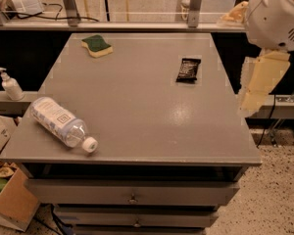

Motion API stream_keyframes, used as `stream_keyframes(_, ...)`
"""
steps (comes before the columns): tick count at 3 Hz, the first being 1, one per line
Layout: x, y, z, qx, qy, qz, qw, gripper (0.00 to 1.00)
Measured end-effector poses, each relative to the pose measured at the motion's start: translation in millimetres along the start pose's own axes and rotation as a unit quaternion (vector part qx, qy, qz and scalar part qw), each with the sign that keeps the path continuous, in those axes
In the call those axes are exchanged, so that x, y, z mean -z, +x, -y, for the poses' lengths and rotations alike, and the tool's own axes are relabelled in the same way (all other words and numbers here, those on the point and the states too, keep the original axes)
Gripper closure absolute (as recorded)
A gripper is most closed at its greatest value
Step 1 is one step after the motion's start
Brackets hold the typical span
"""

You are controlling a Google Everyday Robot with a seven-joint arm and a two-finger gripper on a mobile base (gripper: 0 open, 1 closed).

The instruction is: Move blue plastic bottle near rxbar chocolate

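Looking at the desk (152, 126), you will find the blue plastic bottle (59, 121) lying on its side close to the desk's near left corner. Its white cap (89, 144) points toward the near edge and its labelled body angles back toward the left edge. The rxbar chocolate (188, 70) lies flat on the far right part of the desk, well apart from the bottle. A green-and-yellow sponge (97, 45) sits toward the desk's far left corner. Your hand (261, 82) hangs just off the desk's right edge, on the side where the bar lies, below the rounded white arm housing (277, 16). It touches nothing on the desk, and it is spread wide open. Off the desk's left edge a small white pump dispenser (10, 84) stands upright on a lower ledge. Beneath the desk's top, drawer fronts (132, 192) with small knobs show.
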State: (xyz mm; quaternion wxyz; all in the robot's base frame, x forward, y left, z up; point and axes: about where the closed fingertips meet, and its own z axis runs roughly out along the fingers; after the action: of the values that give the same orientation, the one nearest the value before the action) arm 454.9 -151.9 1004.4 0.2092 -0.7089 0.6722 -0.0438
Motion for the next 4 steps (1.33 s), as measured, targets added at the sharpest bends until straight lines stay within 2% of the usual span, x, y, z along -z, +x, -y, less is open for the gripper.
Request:
stream_keyframes(1, -8, -44, -3, 0.098, 0.0, 0.047, 0.9941, 0.0)
stream_keyframes(2, -3, -50, -4, 0.132, 0.007, 0.05, 0.99, 0.0)
stream_keyframes(3, -2, -51, -4, 0.13, 0.008, 0.05, 0.9902, 0.0)
stream_keyframes(4, 4, -55, -2, 0.157, 0.02, 0.062, 0.9854, 0.0)
